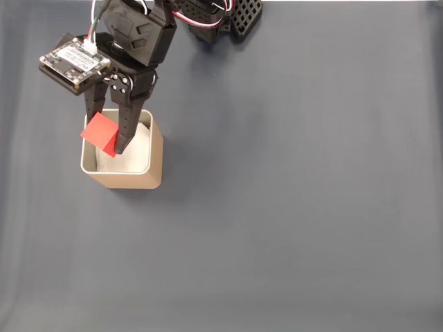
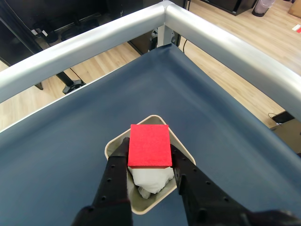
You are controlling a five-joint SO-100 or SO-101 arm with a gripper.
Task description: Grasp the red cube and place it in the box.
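Observation:
The red cube (image 1: 101, 130) (image 2: 149, 145) is clamped between my black fingers, hanging over the open top of the box (image 1: 158, 155) (image 2: 114, 145). My gripper (image 1: 104, 138) (image 2: 149, 153) is shut on the cube. In the fixed view the cube sits above the box's left rim, tilted. The wrist view has it right above the opening, with crumpled white lining (image 2: 151, 179) underneath. The box is tan with a pale inner rim and stands at the upper left of the dark blue table.
A black mesh part (image 1: 246, 15) of the arm's base lies at the top edge of the fixed view. A circuit board (image 1: 74, 62) rides on the wrist. Grey metal rails (image 2: 225, 44) border the table's far corner in the wrist view.

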